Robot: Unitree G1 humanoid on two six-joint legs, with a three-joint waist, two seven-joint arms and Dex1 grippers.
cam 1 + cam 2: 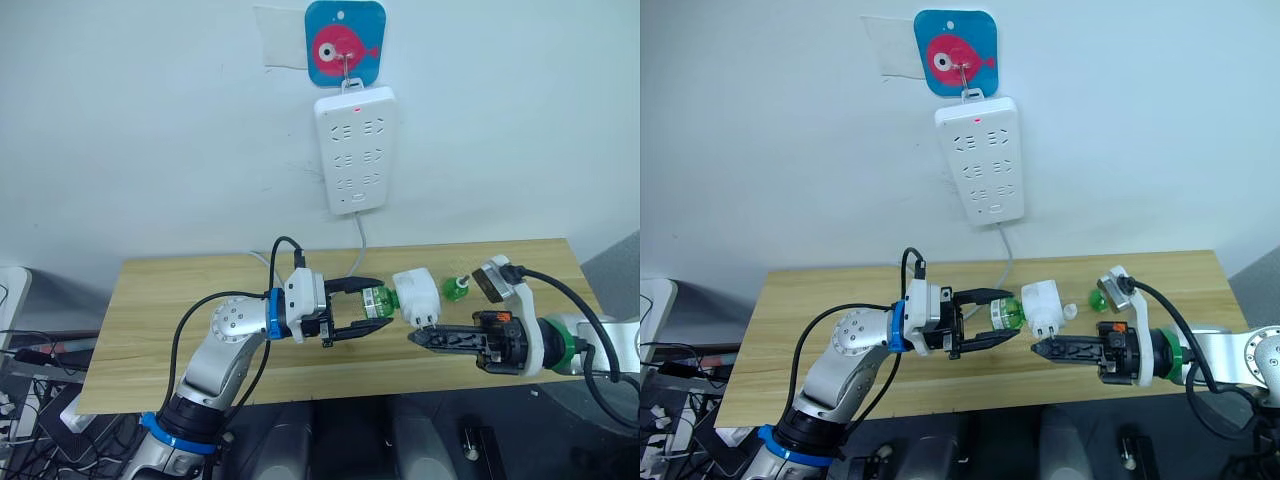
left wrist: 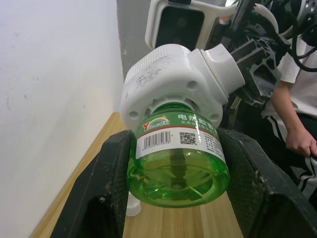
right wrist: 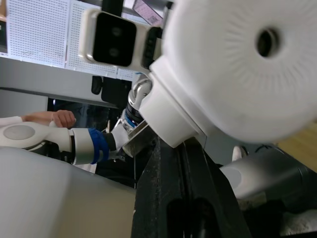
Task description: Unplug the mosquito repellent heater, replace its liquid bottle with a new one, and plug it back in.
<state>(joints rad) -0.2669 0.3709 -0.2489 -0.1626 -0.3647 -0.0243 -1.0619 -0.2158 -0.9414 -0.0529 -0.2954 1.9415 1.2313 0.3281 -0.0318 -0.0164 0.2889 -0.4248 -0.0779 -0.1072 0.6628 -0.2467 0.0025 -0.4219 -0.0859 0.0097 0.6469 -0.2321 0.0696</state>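
Both arms are up over the wooden table (image 1: 160,320), meeting in the middle. The left tool (image 1: 372,311) has its two black fingers spread wide around a green liquid bottle (image 2: 178,171), pads touching both sides of it; the bottle is clear green plastic, holding green liquid, with a barcode label round its shoulder. That bottle sits screwed into the mosquito repellent heater (image 1: 415,297), which is off the wall and held in the air between the two arms, well above the table. The right tool (image 1: 418,338) is shut on nothing beside the heater's plug end, fingers together. Behind it on the table sits a second small green bottle (image 1: 456,289). On the wall above hangs the white power strip (image 1: 356,150), red light on, below a blue fish hook (image 1: 344,43)
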